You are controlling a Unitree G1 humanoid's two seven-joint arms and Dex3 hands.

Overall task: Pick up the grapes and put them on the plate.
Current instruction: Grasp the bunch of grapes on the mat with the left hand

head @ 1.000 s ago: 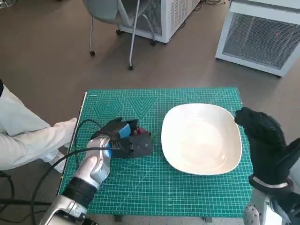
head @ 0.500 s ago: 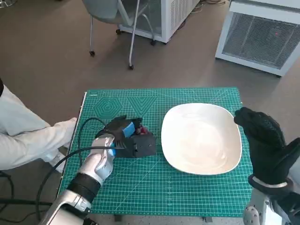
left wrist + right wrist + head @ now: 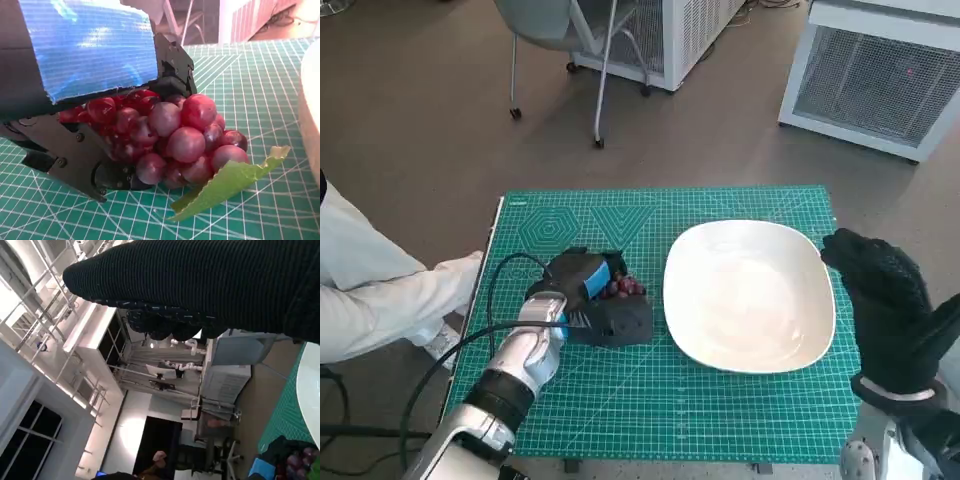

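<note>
The grapes (image 3: 170,140) are being gripped by the left hand (image 3: 588,300), just left of the plate (image 3: 750,296). The right hand (image 3: 882,300) is being held with nothing in it at the plate's right edge.

Brown floor (image 3: 410,110); grey chair (image 3: 570,40); white cabinets (image 3: 880,75).

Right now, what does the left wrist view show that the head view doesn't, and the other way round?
Only the left wrist view shows the green leaf under the bunch and the separate red grapes.

Only the head view shows the whole white plate, the gloved right robot hand beside it, and a person's trouser legs.

Both show the left robot hand holding the grapes, on the green mat.
</note>
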